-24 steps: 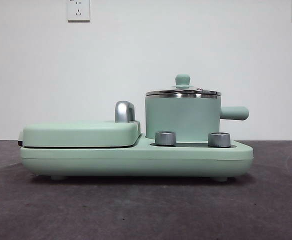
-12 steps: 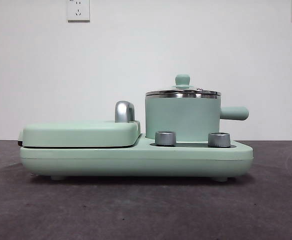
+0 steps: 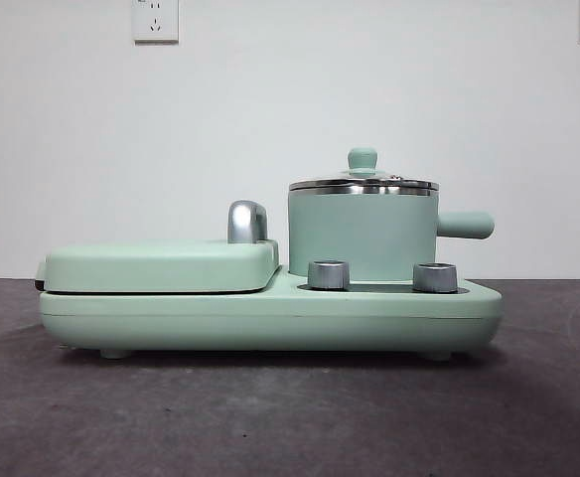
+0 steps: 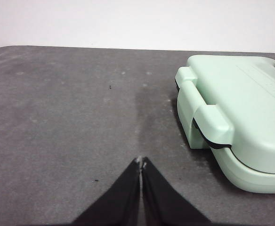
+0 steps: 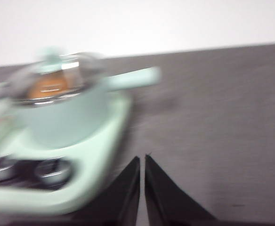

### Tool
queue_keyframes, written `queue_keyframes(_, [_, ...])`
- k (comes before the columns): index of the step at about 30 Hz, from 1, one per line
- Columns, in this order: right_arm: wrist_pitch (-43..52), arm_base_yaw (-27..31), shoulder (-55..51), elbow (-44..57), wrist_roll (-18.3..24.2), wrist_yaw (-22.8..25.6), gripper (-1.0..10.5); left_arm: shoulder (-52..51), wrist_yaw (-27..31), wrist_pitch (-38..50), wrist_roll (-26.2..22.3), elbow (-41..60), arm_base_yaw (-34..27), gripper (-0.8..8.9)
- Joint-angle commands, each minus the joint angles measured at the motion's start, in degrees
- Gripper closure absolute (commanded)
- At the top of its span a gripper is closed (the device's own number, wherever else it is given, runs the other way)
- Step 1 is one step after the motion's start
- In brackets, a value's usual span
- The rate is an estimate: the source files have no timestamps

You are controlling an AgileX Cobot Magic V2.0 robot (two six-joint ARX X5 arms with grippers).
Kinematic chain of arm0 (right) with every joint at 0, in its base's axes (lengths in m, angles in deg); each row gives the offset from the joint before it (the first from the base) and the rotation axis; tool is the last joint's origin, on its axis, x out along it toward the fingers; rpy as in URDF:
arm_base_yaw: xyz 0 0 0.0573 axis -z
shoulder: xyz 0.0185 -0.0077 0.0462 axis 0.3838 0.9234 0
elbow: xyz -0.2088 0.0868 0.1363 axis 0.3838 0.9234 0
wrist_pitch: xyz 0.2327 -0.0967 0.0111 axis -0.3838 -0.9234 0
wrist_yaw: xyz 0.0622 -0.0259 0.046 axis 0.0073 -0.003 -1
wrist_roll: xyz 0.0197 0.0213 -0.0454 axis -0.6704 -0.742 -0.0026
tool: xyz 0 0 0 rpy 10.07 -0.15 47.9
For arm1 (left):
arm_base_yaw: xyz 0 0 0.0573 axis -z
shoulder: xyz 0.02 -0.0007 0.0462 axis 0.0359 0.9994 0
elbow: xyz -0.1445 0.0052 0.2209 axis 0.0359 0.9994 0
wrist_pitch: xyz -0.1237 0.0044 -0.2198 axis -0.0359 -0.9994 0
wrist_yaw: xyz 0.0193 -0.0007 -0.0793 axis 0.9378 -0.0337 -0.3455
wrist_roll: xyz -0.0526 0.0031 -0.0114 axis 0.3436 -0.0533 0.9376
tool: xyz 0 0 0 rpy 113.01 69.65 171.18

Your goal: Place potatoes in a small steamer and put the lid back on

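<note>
The small steamer [image 3: 362, 236], a mint-green pot with a stubby side handle, stands on the right half of the mint-green cooker base [image 3: 270, 313]. The lid [image 3: 362, 181] with its green knob sits on the pot. In the blurred right wrist view an orange-brown potato [image 5: 47, 84] shows through the lid [image 5: 57, 70] inside the steamer [image 5: 62, 115]. My right gripper [image 5: 141, 157] is shut and empty over the table beside the cooker's steamer end. My left gripper [image 4: 141, 162] is shut and empty over the table near the cooker's other end.
A flat mint-green griddle cover [image 3: 161, 266] lies on the base's left half, with a chrome handle at its right end. Two chrome knobs [image 3: 329, 275] face front. The griddle end [image 4: 231, 127] shows in the left wrist view. Dark grey table [image 3: 270, 417] all around; white wall behind.
Nothing has moved in the front view. The right wrist view is motion-blurred.
</note>
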Motion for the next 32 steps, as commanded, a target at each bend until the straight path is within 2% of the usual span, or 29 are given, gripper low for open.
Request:
queue_keyframes(1, [3.78, 2.01, -3.19, 6.21, 3.39, 5.42, 9.3, -0.09, -0.07, -0.13, -0.02, 1.11, -0.07, 8.08])
queue_keyframes(7, [5.62, 5.60, -7.87, 14.08, 6.01, 6.43, 9.3, -0.09, -0.04, -0.15, -0.02, 1.11, -0.07, 8.08])
queue_keyframes(12, [6.80, 6.69, -9.73, 16.15, 10.43, 0.83, 9.3, -0.09, -0.07, -0.24, -0.02, 1.09, -0.07, 8.08])
queue_keyframes(15, [7.80, 6.97, -9.73, 16.57, 12.02, -0.92, 9.3, -0.09, -0.04, -0.22, -0.02, 1.09, -0.04, 8.08])
queue_keyframes(32, [8.92, 6.93, -9.73, 16.55, 12.28, -0.83, 9.3, -0.09, -0.04, -0.22, -0.02, 1.09, -0.07, 8.07])
